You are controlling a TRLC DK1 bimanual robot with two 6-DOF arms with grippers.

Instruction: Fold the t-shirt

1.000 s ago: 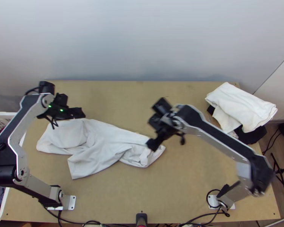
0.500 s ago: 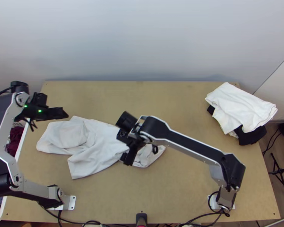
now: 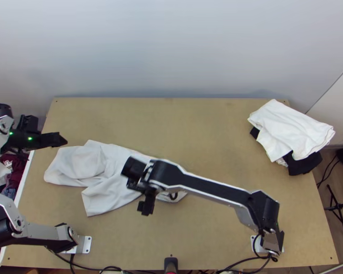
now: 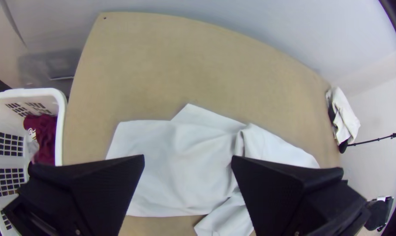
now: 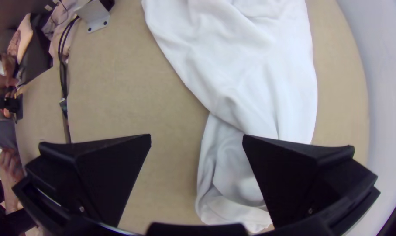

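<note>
The white t-shirt lies bunched and creased on the left half of the table, one end tapering under the right arm. My left gripper hangs off its upper left side, over the table's left edge. Above the cloth's front edge is my right gripper. In the left wrist view the left gripper stands open, with the shirt beyond its fingers. The right gripper is also open in the right wrist view, the shirt below it and nothing held.
Folded white cloth lies on black cloth at the table's far right corner. A white laundry basket with dark red cloth stands beside the left edge. Cables run along the near edge.
My left gripper has moved left, away from over the shirt. The right gripper has swung left and toward the near edge, crossing above the cloth. The shirt looks unmoved.
</note>
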